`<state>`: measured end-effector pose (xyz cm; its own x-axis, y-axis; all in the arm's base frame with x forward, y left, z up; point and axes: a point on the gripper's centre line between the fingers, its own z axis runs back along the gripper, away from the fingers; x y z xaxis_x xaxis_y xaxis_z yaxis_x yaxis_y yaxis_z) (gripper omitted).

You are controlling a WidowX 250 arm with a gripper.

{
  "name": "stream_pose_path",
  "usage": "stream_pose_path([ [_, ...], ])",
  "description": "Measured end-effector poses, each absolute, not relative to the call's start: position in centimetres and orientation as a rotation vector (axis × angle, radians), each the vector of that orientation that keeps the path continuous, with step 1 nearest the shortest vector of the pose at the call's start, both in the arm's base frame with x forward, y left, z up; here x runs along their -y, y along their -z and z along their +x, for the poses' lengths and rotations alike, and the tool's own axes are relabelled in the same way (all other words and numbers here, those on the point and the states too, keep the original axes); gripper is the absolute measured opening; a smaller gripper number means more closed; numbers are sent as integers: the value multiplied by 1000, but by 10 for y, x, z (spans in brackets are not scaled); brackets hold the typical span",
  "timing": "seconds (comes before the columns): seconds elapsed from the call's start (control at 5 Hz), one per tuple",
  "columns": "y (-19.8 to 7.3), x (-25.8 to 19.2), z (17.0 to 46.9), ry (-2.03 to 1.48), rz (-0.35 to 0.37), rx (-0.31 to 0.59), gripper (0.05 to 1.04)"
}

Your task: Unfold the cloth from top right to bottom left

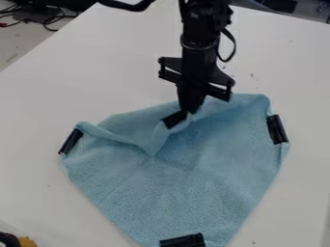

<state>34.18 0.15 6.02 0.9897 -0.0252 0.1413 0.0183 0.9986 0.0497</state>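
The black gripper hangs over the upper middle of the blue cloth, its fingers together on a corner that has a black clip. That corner is raised and folded inward, with creases running from it to the left and right. Other black clips sit on the cloth's left corner, right corner and bottom corner. The lower part of the cloth lies flat.
A white table lies under the cloth. Black cables are beyond its upper left edge. A black and yellow object is at the bottom left corner of the view.
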Motion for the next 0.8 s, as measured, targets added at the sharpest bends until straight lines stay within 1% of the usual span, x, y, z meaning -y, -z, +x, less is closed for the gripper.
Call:
stream_pose_path([
  [0.2, -45, -33, 370, 93, 25, 144, 59],
  [0.4, -30, -55, 396, 171, 5, 135, 59],
  [0.6, -19, -70, 416, 235, -7, 128, 81],
  [0.8, -20, -73, 426, 260, -9, 143, 233],
])
